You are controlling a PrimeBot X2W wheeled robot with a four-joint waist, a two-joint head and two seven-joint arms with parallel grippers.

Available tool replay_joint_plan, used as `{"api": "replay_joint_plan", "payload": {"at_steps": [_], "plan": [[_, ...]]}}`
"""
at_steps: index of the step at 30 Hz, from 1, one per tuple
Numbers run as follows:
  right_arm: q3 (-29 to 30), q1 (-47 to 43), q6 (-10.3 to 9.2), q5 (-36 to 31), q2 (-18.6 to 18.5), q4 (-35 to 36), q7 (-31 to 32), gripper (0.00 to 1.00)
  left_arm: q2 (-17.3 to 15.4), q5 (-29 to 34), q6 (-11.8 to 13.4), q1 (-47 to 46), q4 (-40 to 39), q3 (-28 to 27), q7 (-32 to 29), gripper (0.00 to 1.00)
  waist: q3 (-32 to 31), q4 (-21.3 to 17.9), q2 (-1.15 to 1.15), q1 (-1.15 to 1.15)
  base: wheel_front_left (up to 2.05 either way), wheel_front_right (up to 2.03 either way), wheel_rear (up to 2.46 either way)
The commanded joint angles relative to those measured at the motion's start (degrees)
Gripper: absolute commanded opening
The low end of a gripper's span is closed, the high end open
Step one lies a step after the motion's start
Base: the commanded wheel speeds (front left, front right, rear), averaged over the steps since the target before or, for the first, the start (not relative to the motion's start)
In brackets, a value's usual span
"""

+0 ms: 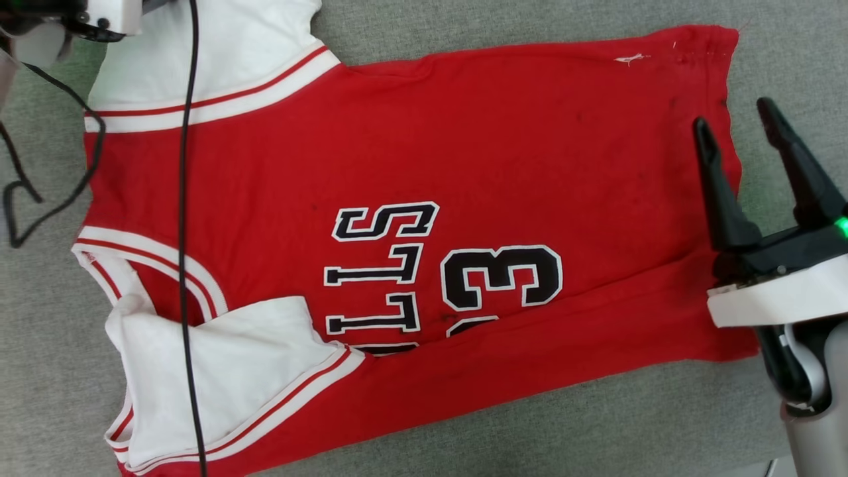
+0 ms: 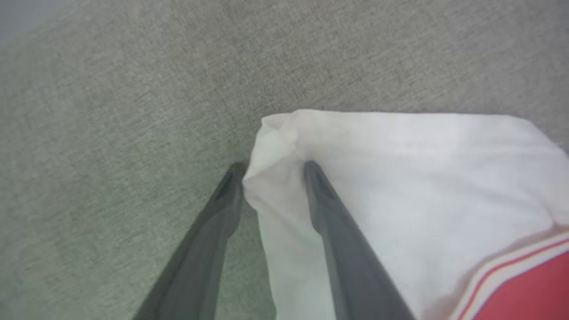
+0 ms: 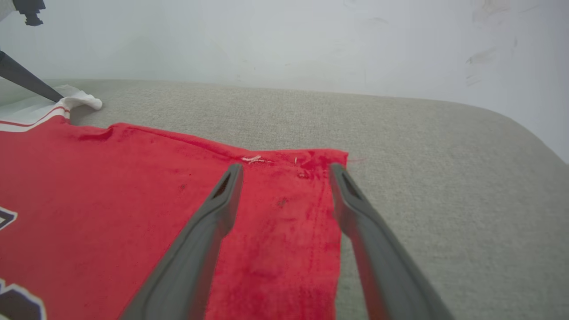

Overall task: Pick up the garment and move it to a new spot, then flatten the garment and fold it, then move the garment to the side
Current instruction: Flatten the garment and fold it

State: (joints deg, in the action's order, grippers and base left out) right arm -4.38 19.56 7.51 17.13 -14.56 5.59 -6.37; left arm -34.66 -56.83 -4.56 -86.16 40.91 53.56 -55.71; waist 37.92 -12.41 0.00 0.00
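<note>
**Red jersey half-folded, both tools set at its far edge**

Red cloth covers most of the head view. The garment (image 1: 424,146) lies flat on the grey upholstery (image 1: 464,424), with its neck end toward 9 o'clock and its hem (image 1: 722,86) toward 3 o'clock. The long edge at 6 o'clock is already turned up over the body and covers the lower part of the black lettering (image 1: 384,265). The near sleeve (image 1: 232,358) is folded inward at 7 o'clock. This looks like the first lengthwise fold done, with the opposite edge at 12 o'clock not yet folded.

The tools' positions fit that judgement. The left gripper (image 2: 274,165) is at 11 o'clock, its jaws wide apart and straddling the corner of the far sleeve (image 2: 400,178). One finger rests on the white cloth and the other on the upholstery just beside it, so nothing is pinched yet. The right gripper (image 1: 735,116) stands at 3 o'clock, also spread wide and holding nothing. One of its fingers is above the red cloth and the other is past the hem, aimed toward the far hem corner. Taking both far corners at once would let that edge come over evenly. A black cable (image 1: 185,199) hangs across the neck end from 12 to 6 o'clock and could snag the sleeve on a lift.
</note>
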Motion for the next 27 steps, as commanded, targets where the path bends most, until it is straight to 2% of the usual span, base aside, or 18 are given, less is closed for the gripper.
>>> {"api": "replay_joint_plan", "payload": {"at_steps": [1, 6, 13, 16, 22, 23, 27], "plan": [[0.5, 0.8, -0.05, 0.0, -0.5, -0.1, -0.2, 1.0, 0.8, -0.4, -0.6, 4.5, 1.2, 1.6, -0.3, 0.0, -0.6, 0.4, 0.0, 0.0, 0.0, 0.0, 0.0], [2.2, 2.1, -0.05, -0.5, -2.5, 0.1, 0.7, 1.0, 1.5, -0.2, -1.4, 4.1, -0.2, 0.8, 4.7, 0.0, -3.3, 1.8, 0.0, 0.0, 0.0, 0.0, 0.0], [4.2, 7.2, -0.05, -0.4, -9.1, 0.7, 6.2, 1.0, 1.7, 0.6, -2.5, 6.2, -3.4, 2.4, 10.8, 0.0, -8.4, 4.9, 0.0, 0.0, 0.0, 0.0, 0.0], [3.4, 10.4, -0.05, 0.9, -13.1, -0.8, 11.9, 1.0, 1.8, 0.1, -2.8, 7.7, -6.0, 3.5, 12.4, 0.0, -10.0, 6.5, 0.0, 0.0, 0.0, 0.0, 0.0], [-1.5, 16.4, -0.05, 8.7, -20.6, -7.0, 29.1, 1.0, 2.4, -0.2, -2.9, 9.2, -12.2, 6.5, 14.8, 0.0, -11.5, 9.1, 0.0, 0.0, 0.0, 0.0, 0.0], [-1.5, 16.4, -0.05, 8.7, -20.6, -7.0, 29.1, 1.0, 2.4, -0.2, -2.9, 9.2, -12.2, 6.5, 14.8, 0.0, -11.5, 9.1, 0.0, 0.0, 0.0, 0.0, 0.0], [-7.0, 20.3, -0.05, 14.0, -25.4, -11.0, 41.2, 1.0, 2.3, -0.8, -2.9, 9.1, -15.8, 8.3, 16.1, 0.0, -11.3, 10.4, 0.0, 0.0, 0.0, 0.0, 0.0]]}}
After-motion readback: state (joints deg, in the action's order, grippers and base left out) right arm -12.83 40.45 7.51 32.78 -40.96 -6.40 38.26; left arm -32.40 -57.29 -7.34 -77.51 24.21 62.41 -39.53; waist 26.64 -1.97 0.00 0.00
